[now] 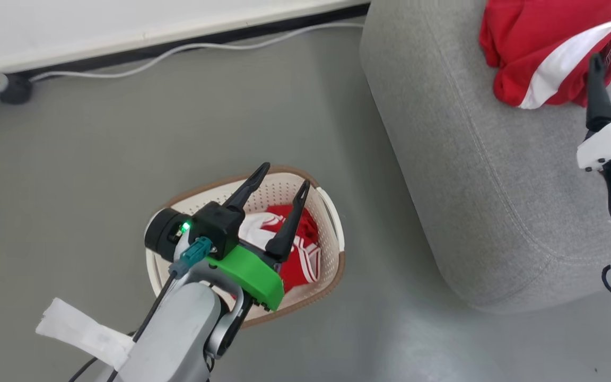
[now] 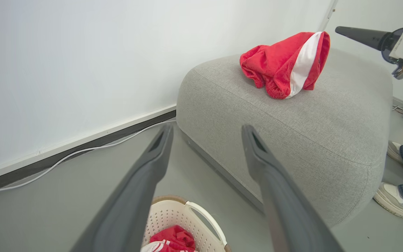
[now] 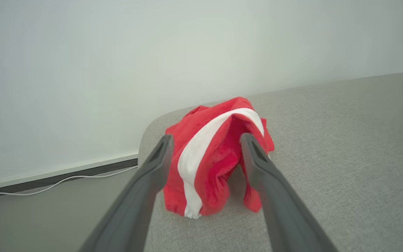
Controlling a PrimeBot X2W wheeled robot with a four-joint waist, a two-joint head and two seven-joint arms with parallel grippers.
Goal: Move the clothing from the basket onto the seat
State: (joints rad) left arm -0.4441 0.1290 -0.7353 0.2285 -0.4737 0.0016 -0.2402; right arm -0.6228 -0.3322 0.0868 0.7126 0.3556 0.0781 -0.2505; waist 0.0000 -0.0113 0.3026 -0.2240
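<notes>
- Right gripper [image 3: 206, 140]: jaws apart and clamped on nothing. It hovers over the seat [image 1: 470, 159], fingertips just beside a garment [image 1: 539, 48].
- Garment: red with a white panel, lying in a crumpled heap on the seat top, near the corner toward the wall. In the right wrist view it sits between and beyond the two fingers (contact with them cannot be told).
- Left gripper [image 1: 284, 178]: jaws apart and empty. It is held above the basket [image 1: 332, 223], fingers pointing toward the seat.
- Basket: stands on the grey floor [image 1: 98, 185], near the seat but apart from it.
- Second garment [image 1: 305, 254]: red with white stripe trim, lying inside the basket. In the head view the left gripper hides part of it.
- Cable [image 1: 178, 50]: white, runs along the floor beside the dark baseboard.
- Person's shoes [image 2: 397, 199]: on the floor at the seat's far side, seen in the left wrist view.
</notes>
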